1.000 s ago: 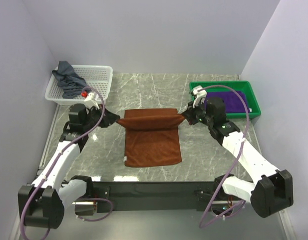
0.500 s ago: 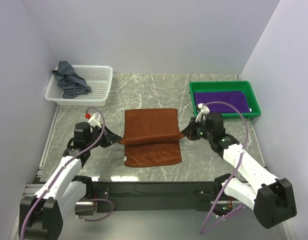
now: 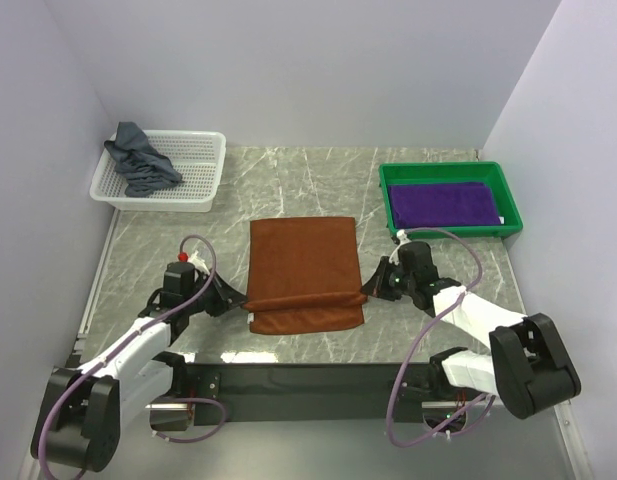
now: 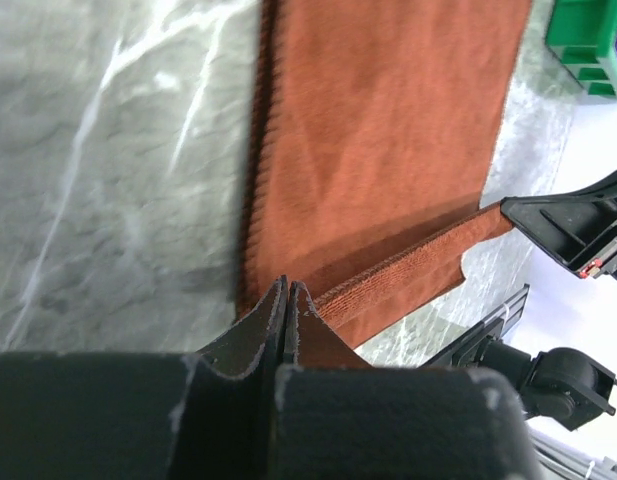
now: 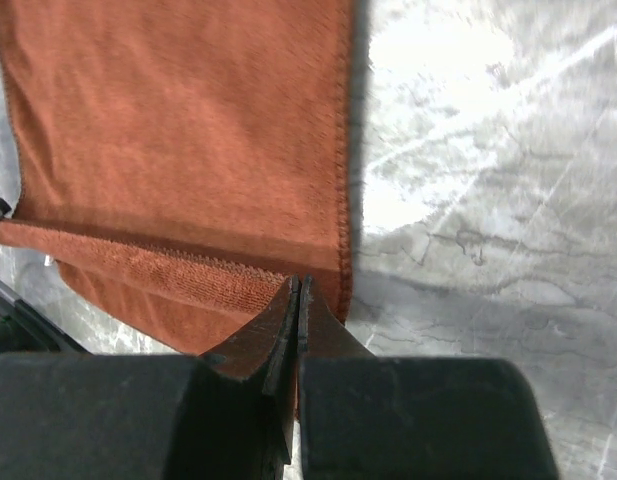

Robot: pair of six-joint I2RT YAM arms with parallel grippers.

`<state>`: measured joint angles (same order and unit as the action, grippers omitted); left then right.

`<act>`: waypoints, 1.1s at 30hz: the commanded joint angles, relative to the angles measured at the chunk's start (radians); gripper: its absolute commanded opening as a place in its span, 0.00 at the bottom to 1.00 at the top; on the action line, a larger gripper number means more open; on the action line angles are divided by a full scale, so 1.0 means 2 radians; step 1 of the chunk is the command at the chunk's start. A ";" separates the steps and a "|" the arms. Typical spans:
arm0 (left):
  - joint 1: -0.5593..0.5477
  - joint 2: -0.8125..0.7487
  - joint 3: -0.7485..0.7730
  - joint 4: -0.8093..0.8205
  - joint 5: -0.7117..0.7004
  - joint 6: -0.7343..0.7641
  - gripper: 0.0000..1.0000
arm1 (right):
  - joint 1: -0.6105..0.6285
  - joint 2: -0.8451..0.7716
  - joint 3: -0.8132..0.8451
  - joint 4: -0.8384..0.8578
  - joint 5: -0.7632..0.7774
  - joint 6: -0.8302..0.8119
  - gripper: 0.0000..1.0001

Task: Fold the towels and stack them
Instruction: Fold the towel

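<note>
A rust-brown towel [image 3: 300, 258] lies flat in the middle of the marble table, its far edge drawn over itself to a raised band close to the near edge. My left gripper [image 3: 240, 297] is shut on that band's left corner, and my right gripper [image 3: 367, 291] is shut on its right corner. The left wrist view shows the left gripper [image 4: 288, 287] pinching the towel [image 4: 388, 120], whose edge stretches across to the other arm. In the right wrist view, the right gripper [image 5: 298, 282] pinches the towel [image 5: 188, 130] at its hemmed side. A purple towel [image 3: 443, 203] lies flat in the tray. A grey-blue towel [image 3: 138, 160] is bunched in the basket.
The green plastic tray [image 3: 508, 195] stands at the back right. The white mesh basket [image 3: 198, 165] stands at the back left. The table's dark front rail [image 3: 308, 380] runs just in front of the towel's near edge. Pale walls close in the left, back and right.
Both grippers have carried the towel's far edge toward the near edge and downward. The held edge has travelled forward, so more of the towel is doubled over.
</note>
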<state>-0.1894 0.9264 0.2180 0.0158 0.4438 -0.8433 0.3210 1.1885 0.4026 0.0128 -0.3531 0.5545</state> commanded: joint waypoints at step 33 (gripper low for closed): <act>-0.040 -0.091 0.019 -0.067 -0.060 -0.021 0.67 | 0.009 -0.078 -0.007 -0.061 -0.008 -0.046 0.63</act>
<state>-0.2600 0.7864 0.1955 -0.0570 0.3595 -0.8913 0.3187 1.0798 0.3538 -0.0280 -0.3859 0.5148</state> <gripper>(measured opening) 0.634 0.586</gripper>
